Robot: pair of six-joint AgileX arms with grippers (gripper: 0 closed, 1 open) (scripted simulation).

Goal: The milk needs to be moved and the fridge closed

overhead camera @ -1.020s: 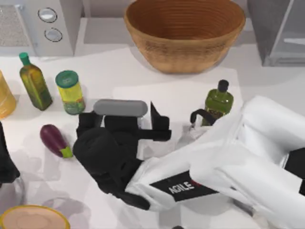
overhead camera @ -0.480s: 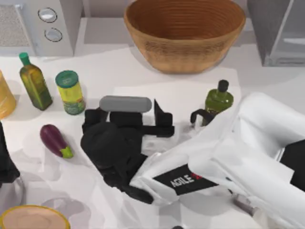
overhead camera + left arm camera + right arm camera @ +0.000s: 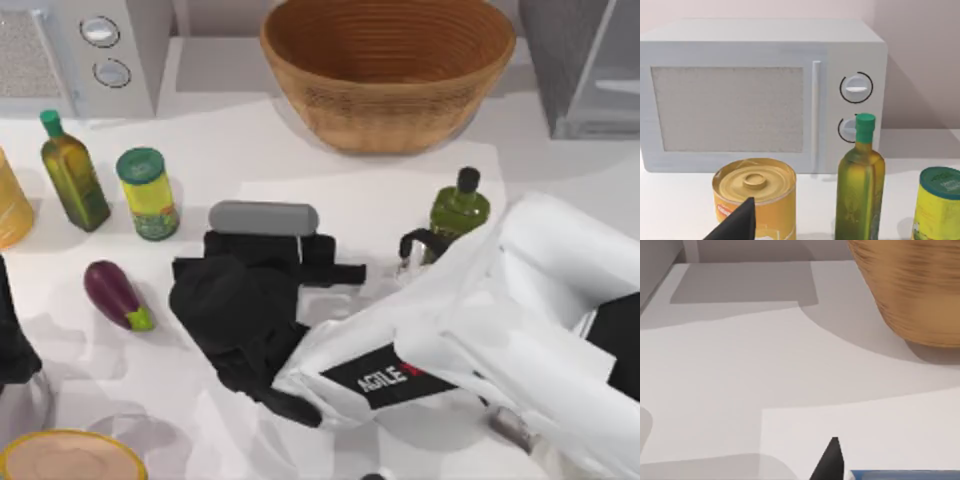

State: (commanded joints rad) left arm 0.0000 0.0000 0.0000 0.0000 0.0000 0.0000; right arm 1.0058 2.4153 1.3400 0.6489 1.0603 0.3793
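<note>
Only a thin strip of the milk's [image 3: 905,475] blue top shows, at the edge of the right wrist view beside the black tip of my right gripper [image 3: 829,462]. In the top view the right gripper [image 3: 320,265] hangs low over the table's middle and covers the carton. The grey fridge [image 3: 585,70] stands at the far right corner, its paler inside showing. My left arm [image 3: 8,340] is parked at the left edge; its gripper [image 3: 735,225] faces the microwave.
A wicker basket [image 3: 388,70] stands at the back centre and a microwave [image 3: 90,50] at the back left. Left of the gripper are an oil bottle [image 3: 72,172], a green-lidded jar [image 3: 148,193] and an eggplant [image 3: 115,295]. A dark green bottle [image 3: 458,208] is at its right.
My right gripper has shifted slightly right and towards the back and its spread fingers have closed in towards each other. The left arm has not moved.
</note>
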